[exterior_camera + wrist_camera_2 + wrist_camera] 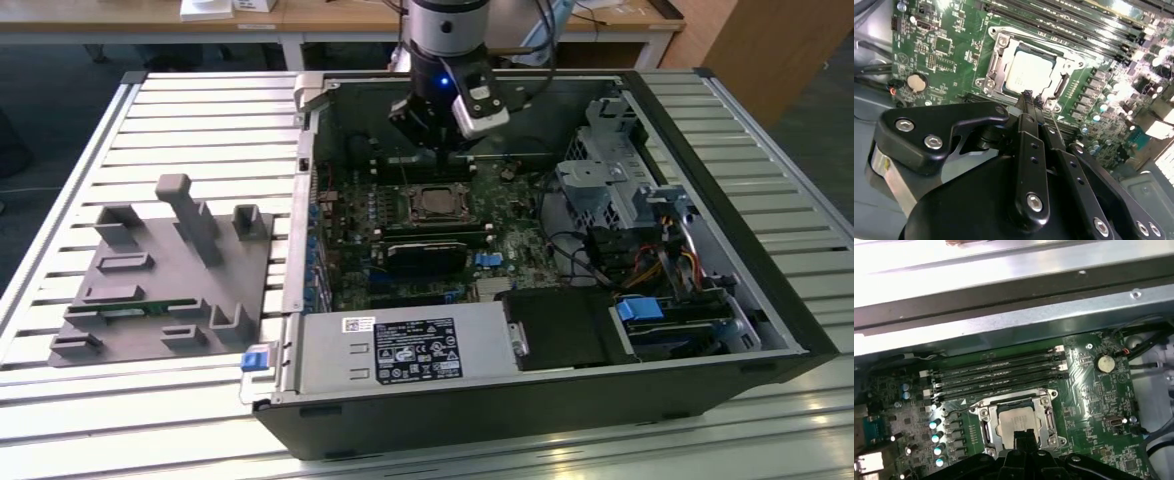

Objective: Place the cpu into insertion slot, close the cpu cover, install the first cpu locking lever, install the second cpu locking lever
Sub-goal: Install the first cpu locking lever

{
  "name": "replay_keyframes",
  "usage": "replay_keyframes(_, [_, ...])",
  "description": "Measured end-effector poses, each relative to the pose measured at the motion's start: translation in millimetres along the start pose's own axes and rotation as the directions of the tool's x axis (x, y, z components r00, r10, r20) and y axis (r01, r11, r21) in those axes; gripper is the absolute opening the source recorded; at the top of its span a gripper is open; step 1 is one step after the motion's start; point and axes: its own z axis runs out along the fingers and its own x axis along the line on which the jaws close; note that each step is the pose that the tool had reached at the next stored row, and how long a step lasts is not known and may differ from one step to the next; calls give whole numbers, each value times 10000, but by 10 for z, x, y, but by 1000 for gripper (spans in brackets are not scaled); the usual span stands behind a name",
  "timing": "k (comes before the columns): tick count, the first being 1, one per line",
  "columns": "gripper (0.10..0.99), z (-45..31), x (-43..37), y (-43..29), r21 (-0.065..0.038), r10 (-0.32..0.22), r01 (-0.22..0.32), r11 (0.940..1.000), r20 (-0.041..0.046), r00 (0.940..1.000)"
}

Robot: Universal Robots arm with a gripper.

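Hand (1024, 439), clenched on nothing, is poised over the far edge of the cpu cover (1019, 401), closed over the cpu (1014, 422) in the insertion slot (988, 431); a misaligned push would likely slip off and gouge the motherboard (1089, 405).

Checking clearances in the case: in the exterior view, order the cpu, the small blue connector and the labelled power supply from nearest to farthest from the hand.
1. cpu, right beside the hand.
2. blue connector, farther toward the camera, slightly to the exterior view's right.
3. power supply, closest to the camera of the three.
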Motion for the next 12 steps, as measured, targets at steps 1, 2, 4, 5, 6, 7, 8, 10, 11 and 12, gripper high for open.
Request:
replay_keyframes(1, [106,2,0,0,-7,-178,178,9998,-10,9998])
replay_keyframes(2, [106,4,0,0,-15,-370,370,9993,-20,9993])
replay_keyframes(4, [106,9,0,-1,-32,-729,729,9973,-38,9973])
replay_keyframes(5, [106,13,1,-1,-41,-906,906,9959,-47,9959])
replay_keyframes(6, [106,17,1,-1,-51,-1085,1085,9941,-56,9941])
replay_keyframes(7, [106,19,1,-1,-59,-1280,1280,9918,-66,9918])
replay_keyframes(8, [106,20,1,-1,-66,-1434,1434,9896,-73,9896])
replay_keyframes(10, [106,21,6,-3,-89,-1483,1483,9889,-78,9889])
replay_keyframes(11, [106,21,17,-4,-107,-1484,1483,9889,-77,9889])
replay_keyframes(12, [106,20,39,-8,-128,-1483,1482,9889,-78,9889])
